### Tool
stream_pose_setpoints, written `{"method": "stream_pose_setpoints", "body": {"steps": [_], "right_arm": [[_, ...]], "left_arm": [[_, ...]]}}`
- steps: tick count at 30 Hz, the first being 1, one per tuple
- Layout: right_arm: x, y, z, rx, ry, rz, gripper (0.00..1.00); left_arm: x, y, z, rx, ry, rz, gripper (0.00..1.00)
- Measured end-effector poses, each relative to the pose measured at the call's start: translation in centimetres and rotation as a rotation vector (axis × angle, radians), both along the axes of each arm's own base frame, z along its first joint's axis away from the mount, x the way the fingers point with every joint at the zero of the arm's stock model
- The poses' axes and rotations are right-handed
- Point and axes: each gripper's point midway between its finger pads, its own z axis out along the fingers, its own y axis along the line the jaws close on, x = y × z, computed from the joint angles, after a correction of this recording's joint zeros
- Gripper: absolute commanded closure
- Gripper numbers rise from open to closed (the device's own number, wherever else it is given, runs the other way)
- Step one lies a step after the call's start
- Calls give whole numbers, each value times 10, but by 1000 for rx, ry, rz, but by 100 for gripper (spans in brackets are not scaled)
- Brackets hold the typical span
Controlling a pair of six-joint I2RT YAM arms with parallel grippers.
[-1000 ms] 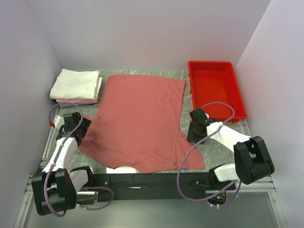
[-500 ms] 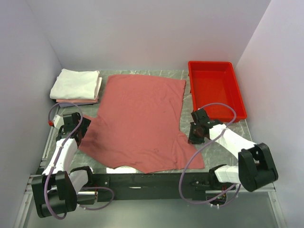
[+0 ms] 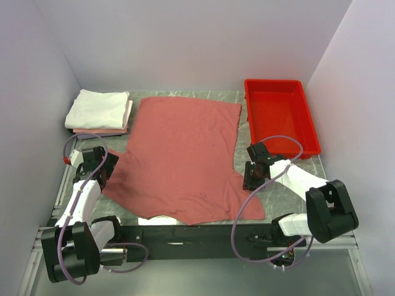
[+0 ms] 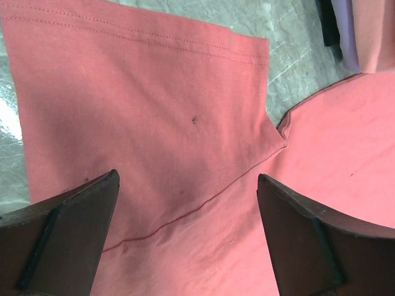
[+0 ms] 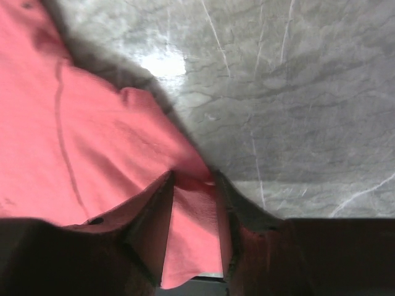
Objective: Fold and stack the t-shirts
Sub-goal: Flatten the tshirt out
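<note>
For folding, a sleeve [image 5: 111, 154] of the red shirt [image 3: 182, 154] is between the closing right jaws at lower right; the left jaws are held wide open above the other.

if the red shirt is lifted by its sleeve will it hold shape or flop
Probably flops: the red shirt lies flat with soft wrinkles, so it should drape and trail. Likely light: thin cloth, its sleeve edge puckered.

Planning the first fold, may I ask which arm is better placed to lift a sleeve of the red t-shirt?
Probably the right: the right gripper has a sleeve edge of the red t-shirt between its fingers, while the left gripper hovers open.
</note>
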Motion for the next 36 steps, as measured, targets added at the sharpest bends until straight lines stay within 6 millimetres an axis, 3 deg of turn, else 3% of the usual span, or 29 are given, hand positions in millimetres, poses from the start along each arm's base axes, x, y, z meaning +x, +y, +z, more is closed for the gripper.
{"method": "stream_pose_setpoints", "body": {"steps": [1, 4, 11, 15, 20, 24, 27, 31, 36], "right_arm": [[-1, 0, -2, -4, 10, 4, 77], [-3, 0, -4, -1, 20, 10, 100], [-1, 9, 17, 36, -50, 31, 100], [-5, 34, 33, 34, -89, 102, 100], [-18, 82, 36, 13, -89, 217, 90], [-36, 115, 20, -74, -51, 287, 66], [-47, 133, 15, -144, -43, 334, 55], [-51, 153, 24, -189, -73, 361, 49], [-48, 157, 45, -145, -120, 343, 42]], "left_arm": [[0, 0, 0, -1, 0, -1, 1], [0, -1, 0, -3, 0, -2, 1], [1, -2, -1, -6, -3, -7, 0], [0, -2, -3, -7, 1, -10, 1], [0, -2, -6, -9, 12, -10, 1], [-1, -2, -8, -10, 17, -10, 1], [-3, -3, -11, -10, 24, -12, 1], [-3, -2, -11, -5, 27, -17, 1], [-3, -2, -11, -1, 28, -23, 0]]}}
